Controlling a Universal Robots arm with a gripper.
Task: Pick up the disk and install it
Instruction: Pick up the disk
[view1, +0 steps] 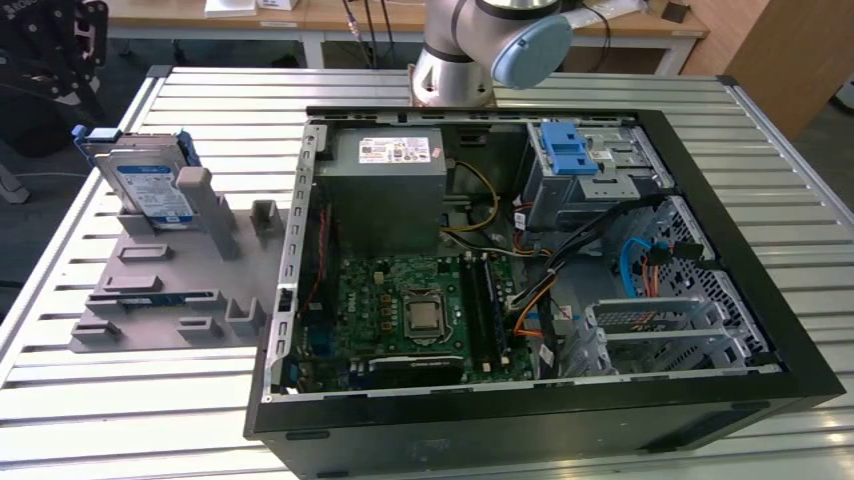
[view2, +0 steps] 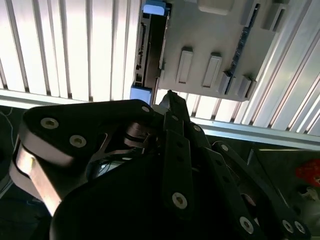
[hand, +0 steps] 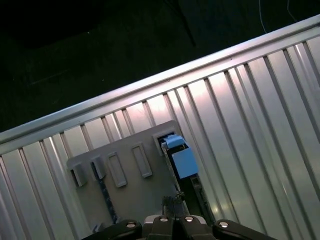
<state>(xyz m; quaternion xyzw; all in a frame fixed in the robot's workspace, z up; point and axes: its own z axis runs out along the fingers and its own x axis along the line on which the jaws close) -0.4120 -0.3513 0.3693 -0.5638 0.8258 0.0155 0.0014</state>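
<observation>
Arm (view1: 467, 50) rises from the far edge of the table (view1: 200, 100) in the exterior view and leaves the top of the picture. In both wrist views I look down past the pincer (hand: 171, 202), which points down at the table; its tip (view2: 170, 97) is clenched, nothing in it. It sits over the end of the disk (view2: 150, 45) on the exterior view's left, apart from it.

The disk (view1: 147, 185) stands on edge in a grey holder (view1: 174, 290) on the exterior view's left, blue rails on both ends, not yet picked. A grey post (view1: 200, 205) of the holder stands just beside its label side. An open computer case (view1: 534, 280) lies beside the holder, on the exterior view's right. At the case's far corner is a silver cage with a blue latch (view1: 574, 155), with cables (view1: 627, 260) running near it.
</observation>
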